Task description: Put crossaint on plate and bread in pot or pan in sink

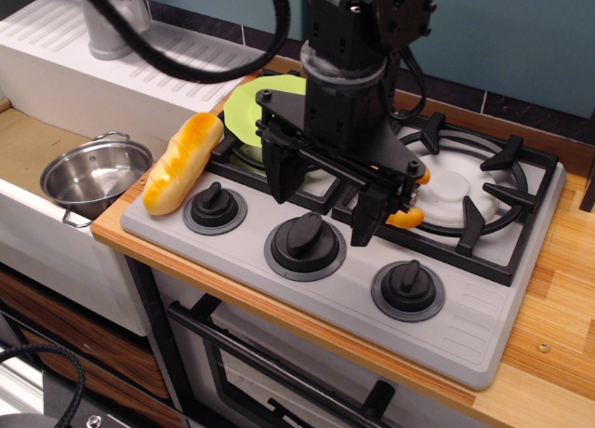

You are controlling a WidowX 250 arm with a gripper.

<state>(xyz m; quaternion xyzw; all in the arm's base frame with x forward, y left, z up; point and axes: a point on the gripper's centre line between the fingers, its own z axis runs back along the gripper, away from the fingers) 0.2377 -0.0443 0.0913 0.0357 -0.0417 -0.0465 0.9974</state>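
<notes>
Crossaint [409, 214] pieces of glossy orange are seen on the right burner [465, 191] of the toy stove [483, 326], mostly hidden behind the black gripper [325, 191]. The gripper is held low over the stove with its 2 fingers spread apart; nothing is seen clamped between them, and whether the right finger touches the pastry cannot be told.

The plate [249, 107], lime-green and round, is laid on the left burner behind the gripper; no food is seen on its visible part, though much of it is covered by the arm.

The bread [181, 163] is rested at the stove's left edge, tilted, just beside the leftmost of 3 black knobs [215, 206].

The pot or pan [96, 174], shiny steel with 2 loop handles, is stood in the sink [28, 149] on the tan floor, and its interior is seen bare. The ribbed drainboard [112, 65] and grey faucet [107, 23] base are found behind it.
</notes>
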